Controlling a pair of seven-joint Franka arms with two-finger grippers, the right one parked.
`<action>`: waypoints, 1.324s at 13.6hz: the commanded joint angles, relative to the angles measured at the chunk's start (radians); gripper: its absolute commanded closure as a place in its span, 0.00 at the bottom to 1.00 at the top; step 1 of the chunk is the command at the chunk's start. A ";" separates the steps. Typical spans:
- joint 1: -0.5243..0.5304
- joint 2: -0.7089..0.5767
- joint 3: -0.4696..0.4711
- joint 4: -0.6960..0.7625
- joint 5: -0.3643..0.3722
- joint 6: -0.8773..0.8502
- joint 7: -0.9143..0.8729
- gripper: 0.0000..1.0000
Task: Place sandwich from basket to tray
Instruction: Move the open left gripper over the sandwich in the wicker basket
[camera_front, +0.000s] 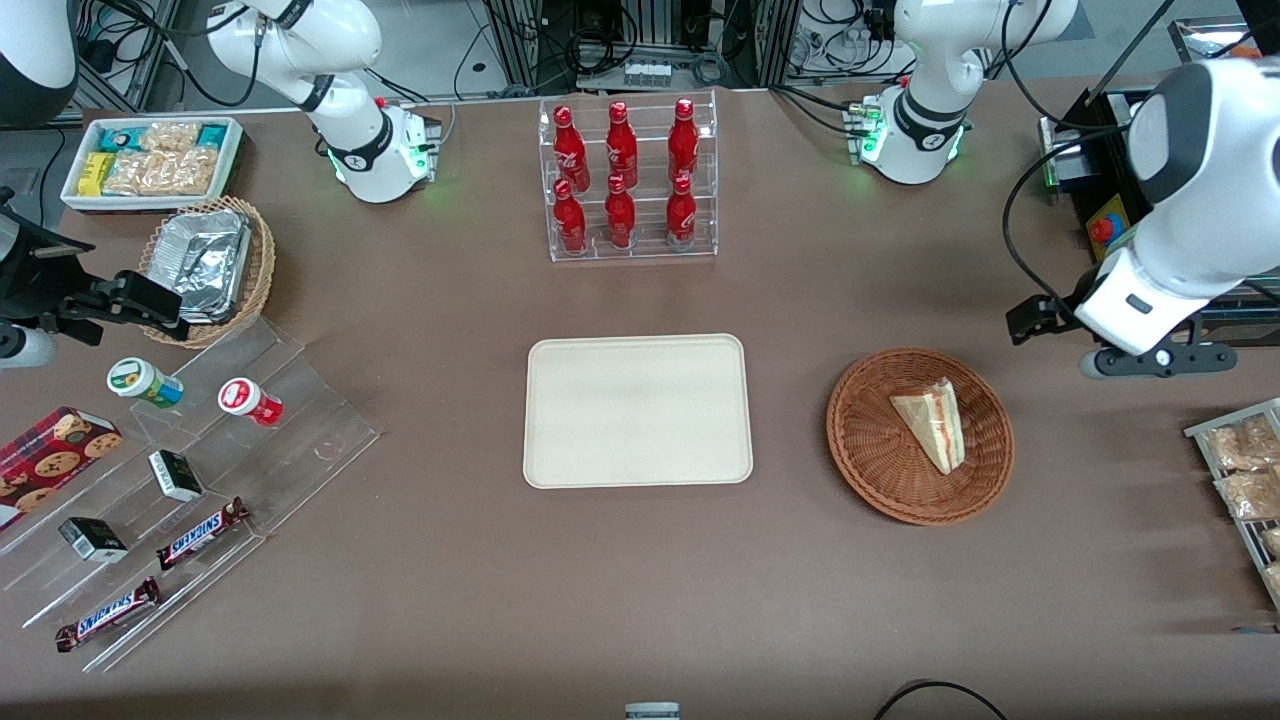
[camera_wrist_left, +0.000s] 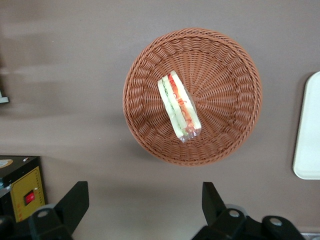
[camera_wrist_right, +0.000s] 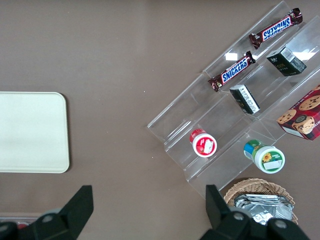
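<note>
The sandwich (camera_front: 935, 420) (camera_wrist_left: 179, 106), a wrapped pale wedge with red, orange and green layers, lies in the round reddish-brown basket (camera_front: 870, 470) (camera_wrist_left: 225, 75). The cream-white tray (camera_front: 638, 410) (camera_wrist_left: 310, 130) lies flat beside the basket, toward the parked arm's end, with nothing on it. My left gripper (camera_front: 1035, 320) (camera_wrist_left: 144, 192) hangs above the bare table just off the basket's rim, farther from the front camera than the basket. It is open wide and holds nothing.
A clear rack of red bottles (camera_front: 628, 180) stands farther back than the tray. A black box with a red button (camera_front: 1100, 230) (camera_wrist_left: 25, 192) sits close to the gripper. A rack of bagged snacks (camera_front: 1245, 470) lines the working arm's table end. A stepped acrylic shelf (camera_front: 200, 480) lies toward the parked arm's end.
</note>
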 joint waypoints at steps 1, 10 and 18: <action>0.033 -0.015 -0.008 -0.083 0.000 0.097 -0.023 0.00; 0.025 0.052 -0.009 -0.142 -0.049 0.217 -0.171 0.00; -0.039 0.166 -0.009 -0.140 -0.118 0.307 -0.258 0.00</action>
